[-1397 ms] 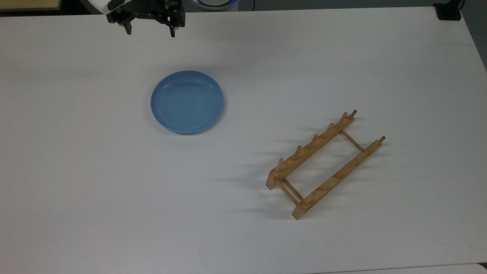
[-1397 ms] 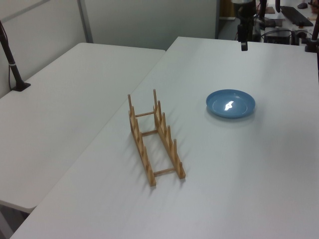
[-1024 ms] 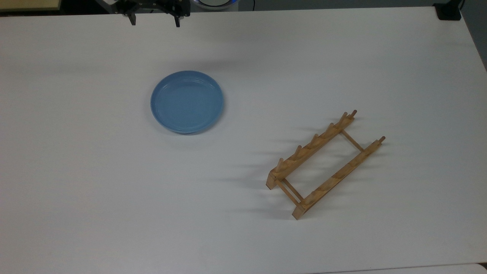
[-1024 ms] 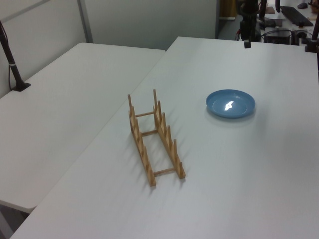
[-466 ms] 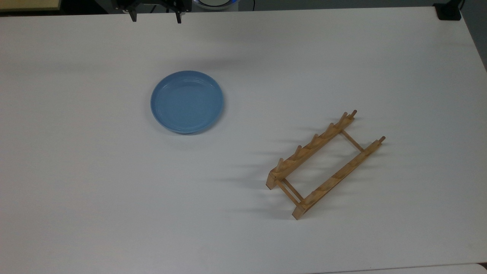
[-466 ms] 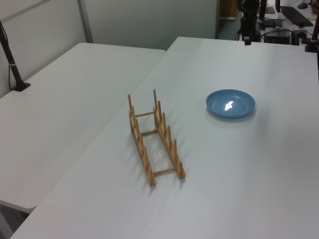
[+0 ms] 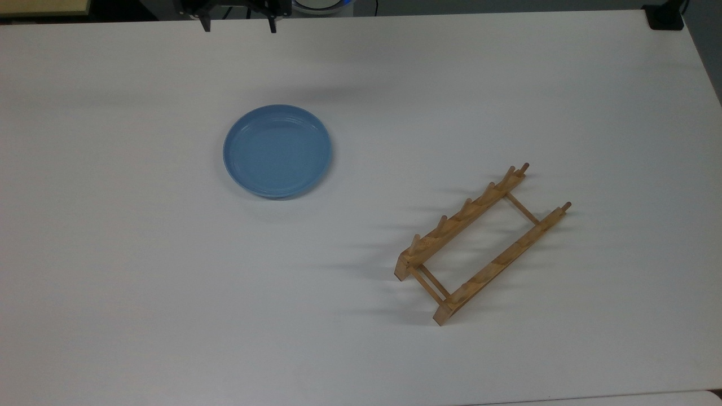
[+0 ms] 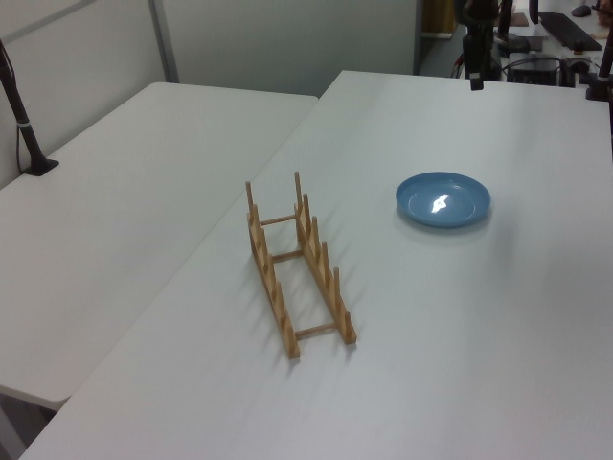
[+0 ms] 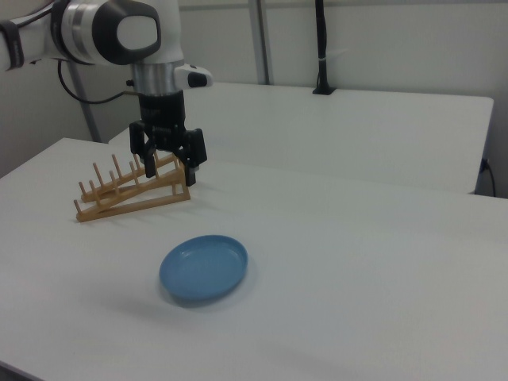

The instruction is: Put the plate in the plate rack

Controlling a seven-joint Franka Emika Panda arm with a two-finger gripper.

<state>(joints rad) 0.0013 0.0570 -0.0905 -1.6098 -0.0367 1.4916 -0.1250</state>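
Round blue plate point(image 7: 277, 151) lying flat on a smooth white table point(image 7: 141, 293).
The black gripper point(image 9: 170, 170) hangs above it, fingers spread and empty; the pegged wooden rack point(image 7: 481, 242) stands well apart.

Your gripper point(image 9: 169, 173) hangs in the air with its two black fingers point(image 9: 191, 176) pointing straight down and spread wide, nothing between them. Above it, the white wrist stands vertical, and the arm bends away toward the right view's upper left.
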